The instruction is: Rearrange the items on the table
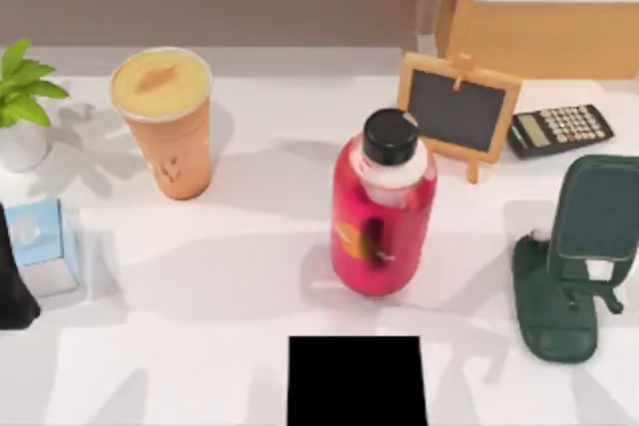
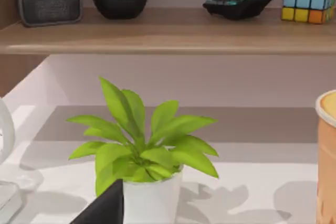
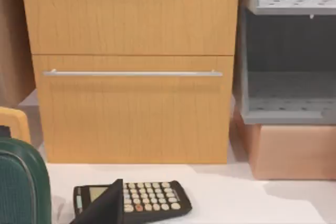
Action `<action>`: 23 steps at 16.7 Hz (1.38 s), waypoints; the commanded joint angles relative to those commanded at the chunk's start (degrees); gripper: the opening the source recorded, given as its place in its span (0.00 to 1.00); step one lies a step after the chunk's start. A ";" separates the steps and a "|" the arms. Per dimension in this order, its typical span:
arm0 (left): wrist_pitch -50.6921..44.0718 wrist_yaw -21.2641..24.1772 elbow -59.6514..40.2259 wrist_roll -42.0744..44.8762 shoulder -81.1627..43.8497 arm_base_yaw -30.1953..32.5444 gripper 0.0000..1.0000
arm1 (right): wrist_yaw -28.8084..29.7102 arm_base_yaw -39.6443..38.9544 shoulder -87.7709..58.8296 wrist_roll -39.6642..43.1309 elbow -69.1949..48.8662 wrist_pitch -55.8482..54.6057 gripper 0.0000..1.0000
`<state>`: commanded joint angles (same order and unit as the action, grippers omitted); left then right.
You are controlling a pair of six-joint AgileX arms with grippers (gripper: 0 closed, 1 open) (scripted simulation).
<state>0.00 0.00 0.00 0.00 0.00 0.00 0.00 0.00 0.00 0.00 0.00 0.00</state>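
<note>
A tall orange cup (image 1: 167, 127) with a yellowish lid stands upright at the back left of the white table (image 1: 200, 346); its side also shows in the left wrist view as the orange cup (image 2: 328, 156). A small light-blue box (image 1: 42, 243) sits near the left edge. My left gripper (image 1: 14, 291) is a black shape at that edge, close beside the box, and a dark part of it (image 2: 105, 208) shows in the left wrist view. A dark part of my right gripper (image 3: 105, 208) points toward the calculator, off to the right of the green stand.
A red bottle (image 1: 383, 212) with a black cap stands mid-table. Behind it are a small chalkboard easel (image 1: 459, 112) and a calculator (image 1: 559, 130). A green stand (image 1: 579, 256) is at the right, a potted plant (image 1: 20, 112) at the back left, a black rectangle (image 1: 356, 381) at the front.
</note>
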 joint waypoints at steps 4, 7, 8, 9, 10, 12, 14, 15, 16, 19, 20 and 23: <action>0.00 0.00 0.00 0.00 0.00 0.00 1.00 | 0.01 0.23 -1.76 -0.24 -1.70 1.32 1.00; 0.00 0.00 0.00 0.00 0.00 0.00 1.00 | 0.02 1.09 -8.96 -1.14 -8.45 6.32 1.00; 0.00 0.00 0.00 0.00 0.00 0.00 1.00 | 0.03 1.48 -12.57 -1.55 -11.65 8.61 1.00; 0.00 0.00 0.00 0.00 0.00 0.00 1.00 | 0.04 1.91 -16.77 -2.00 -15.25 11.14 1.00; 0.00 0.00 0.00 0.00 0.00 0.00 1.00 | 0.05 2.38 -21.50 -2.50 -19.20 13.89 1.00; 0.00 0.00 0.00 0.00 0.00 0.00 1.00 | 0.09 3.43 -32.14 -3.60 -27.89 19.95 1.00; 0.00 0.00 0.00 0.00 0.00 0.00 1.00 | 0.11 4.57 -43.79 -4.79 -37.30 26.59 1.00; 0.00 0.00 0.00 0.00 0.00 0.00 1.00 | 0.12 5.16 -49.84 -5.41 -42.15 30.04 1.00; 0.00 0.00 0.00 0.00 0.00 0.00 1.00 | 0.13 5.75 -55.98 -6.03 -47.02 33.52 1.00; 0.00 0.00 0.00 0.00 0.00 0.00 1.00 | 0.18 7.50 -74.27 -7.87 -61.41 43.65 1.00; 0.00 0.00 0.00 0.00 0.00 0.00 1.00 | 0.19 8.05 -80.10 -8.44 -66.00 46.83 1.00; 0.00 0.00 0.00 0.00 0.00 0.00 1.00 | 0.24 9.55 -95.95 -10.02 -78.63 55.57 1.00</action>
<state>0.00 0.00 0.00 0.00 0.00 0.00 0.24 9.55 -95.95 -10.02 -78.63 55.57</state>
